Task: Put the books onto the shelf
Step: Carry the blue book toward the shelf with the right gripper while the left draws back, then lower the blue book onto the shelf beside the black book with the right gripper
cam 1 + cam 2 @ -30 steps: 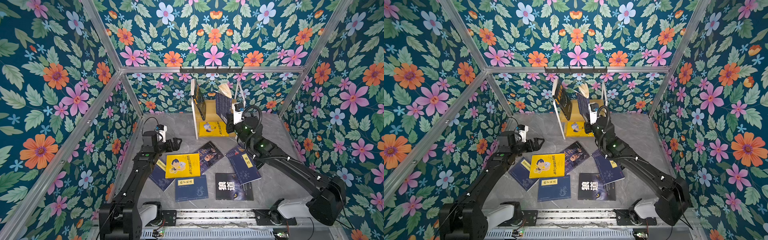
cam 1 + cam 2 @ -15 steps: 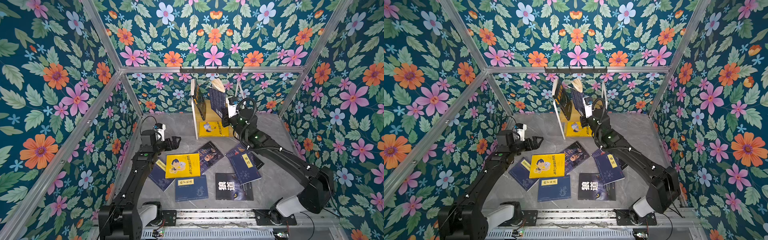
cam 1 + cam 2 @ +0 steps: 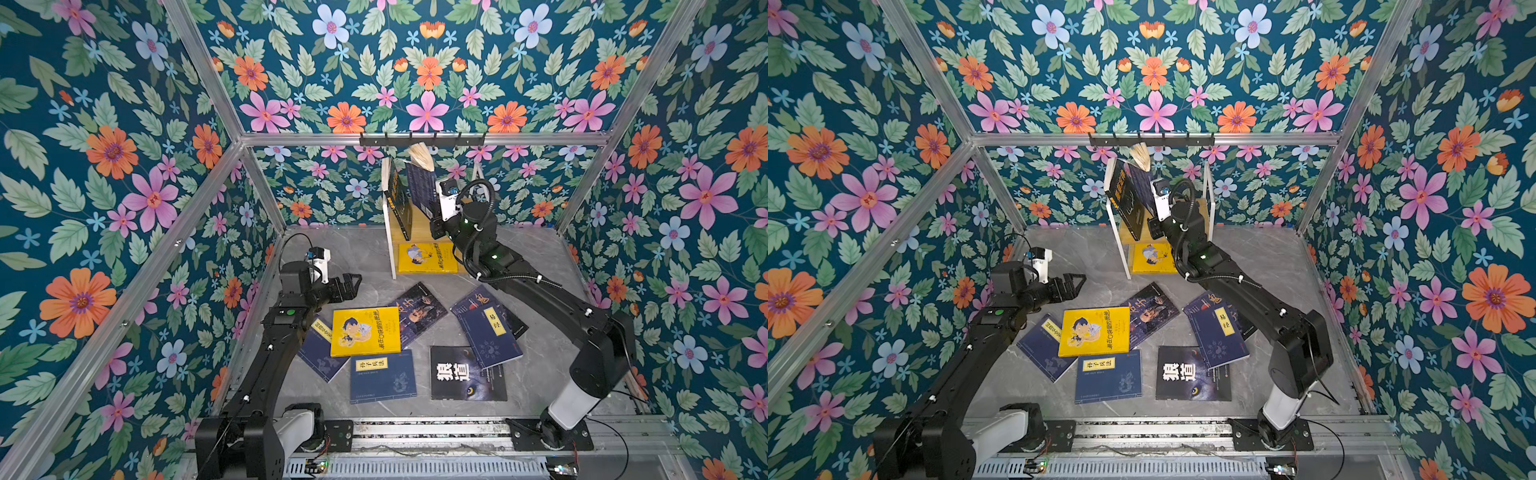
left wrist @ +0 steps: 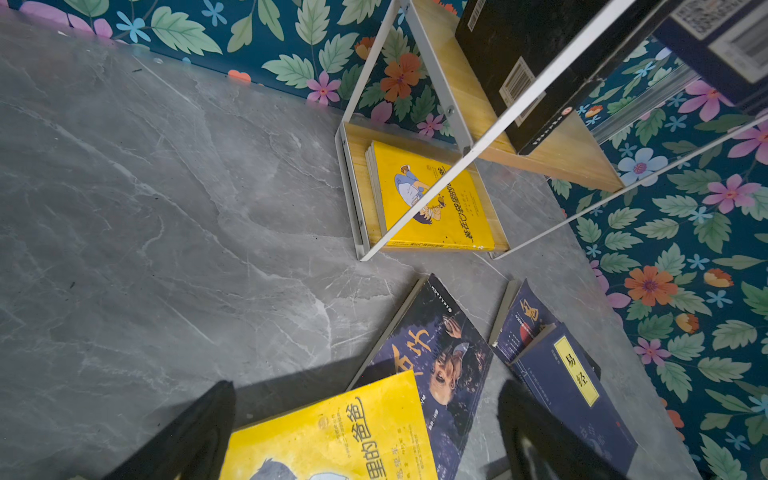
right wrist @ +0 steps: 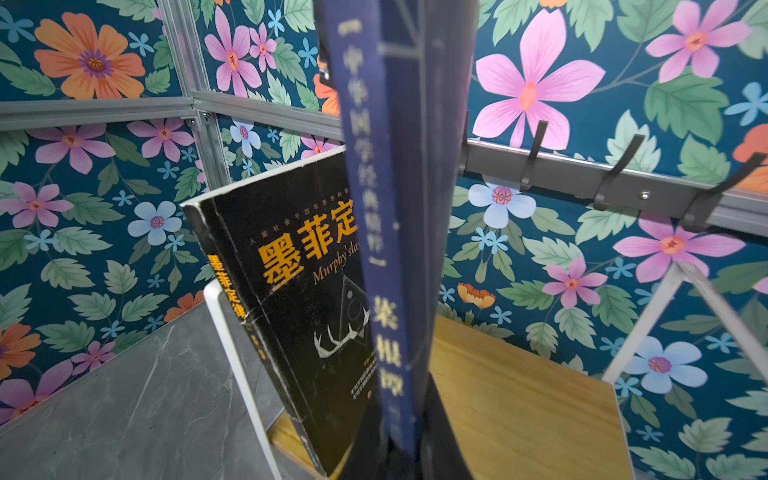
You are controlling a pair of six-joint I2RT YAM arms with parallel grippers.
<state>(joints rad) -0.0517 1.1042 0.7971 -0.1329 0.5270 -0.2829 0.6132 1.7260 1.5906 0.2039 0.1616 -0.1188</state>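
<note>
The black book on the shelf reads 墨菲定 in orange, with "Murphy's la" beneath; the rest is hidden. The navy book has 中华国学经典精粹 and 菜根谭 on its spine. On the table, the wolf-eye book reads 狼道. The yellow label on a second navy book reads 易经, and on a third navy book 孙子兵法.

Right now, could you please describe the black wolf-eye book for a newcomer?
On the grey marbled tabletop, look along the edge by the arms' mounting rail. The flat black paperback lies there on the right; only it bears large white characters and a yellow eye.
</note>
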